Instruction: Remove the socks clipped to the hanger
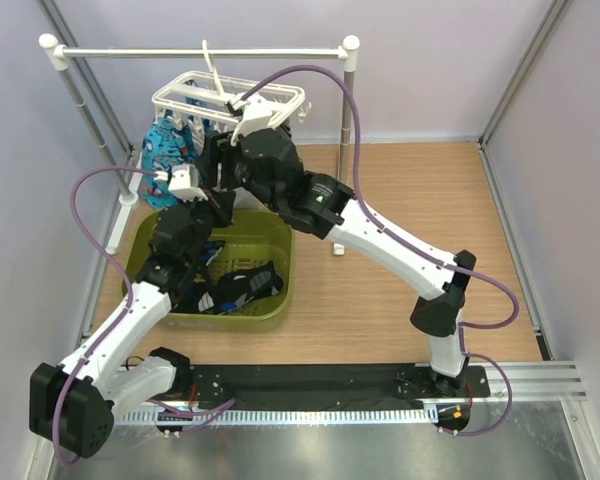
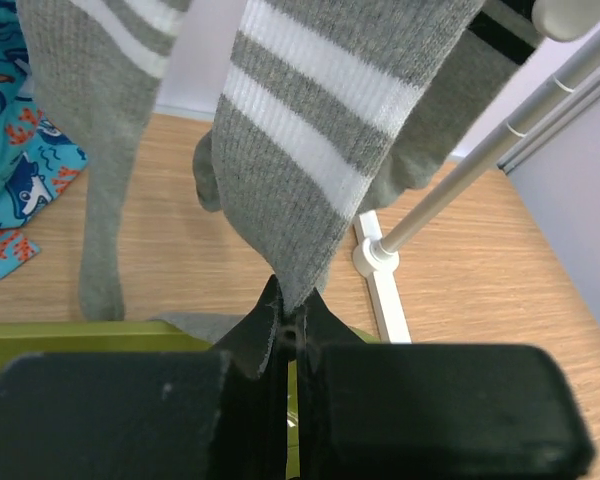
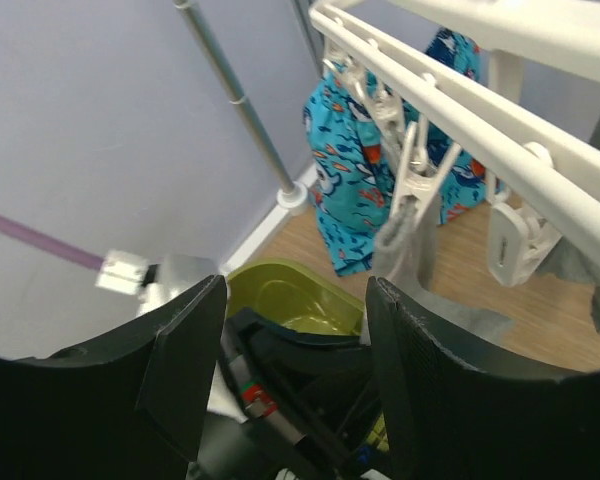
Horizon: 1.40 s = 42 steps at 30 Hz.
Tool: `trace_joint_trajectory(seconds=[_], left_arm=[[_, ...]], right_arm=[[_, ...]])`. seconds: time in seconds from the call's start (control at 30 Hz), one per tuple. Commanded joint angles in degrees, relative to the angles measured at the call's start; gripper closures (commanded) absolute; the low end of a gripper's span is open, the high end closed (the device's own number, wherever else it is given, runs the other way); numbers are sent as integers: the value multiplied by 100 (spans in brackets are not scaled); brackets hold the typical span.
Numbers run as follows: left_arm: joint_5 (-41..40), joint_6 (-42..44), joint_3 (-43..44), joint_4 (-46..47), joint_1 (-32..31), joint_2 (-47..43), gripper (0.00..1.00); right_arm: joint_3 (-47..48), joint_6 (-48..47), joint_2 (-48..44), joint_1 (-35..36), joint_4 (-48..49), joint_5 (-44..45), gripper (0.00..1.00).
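The white grid hanger (image 1: 180,97) hangs by its hook from the rail. Several grey socks with white stripes hang from its clips. My left gripper (image 2: 292,312) is shut on the leg of one grey striped sock (image 2: 300,150), which stretches up from the jaws. A second grey sock (image 2: 105,150) hangs to its left. My right gripper (image 3: 295,290) stands open just below the hanger's bars (image 3: 460,100), with nothing between its fingers. Beyond it, a white clip (image 3: 410,170) pinches a grey sock cuff (image 3: 395,225). Black socks (image 1: 245,285) lie in the basket.
A green basket (image 1: 270,235) sits on the wooden floor under the hanger. A blue patterned cloth (image 1: 165,145) hangs at the hanger's left side. The white pole rail (image 1: 200,50) spans the back; its foot (image 2: 375,262) stands right of the basket. Walls close in on both sides.
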Motion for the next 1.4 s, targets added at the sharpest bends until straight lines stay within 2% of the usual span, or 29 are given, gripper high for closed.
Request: trace_joint_trajectory(seconds=[0.0, 0.2, 0.4, 0.77, 1.07, 1.37], left_arm=[[-329, -46, -43, 255, -28, -219, 100], [-321, -63, -96, 272, -45, -245, 100], [-303, -125, -175, 395, -81, -289, 100], [-338, -72, -236, 448, -168, -360, 100], [-338, -54, -280, 527, -195, -307, 100], [-373, -37, -333, 650, -213, -245, 100]], right_arm=[[291, -8, 55, -8, 118, 688, 35], [299, -333, 310, -17, 584, 1171, 35], [414, -114, 556, -105, 857, 1435, 39], [475, 387, 767, -421, 1033, 1366, 39], [651, 370, 1031, -536, 1173, 1392, 39], [467, 458, 1092, -597, 1735, 1348, 42]])
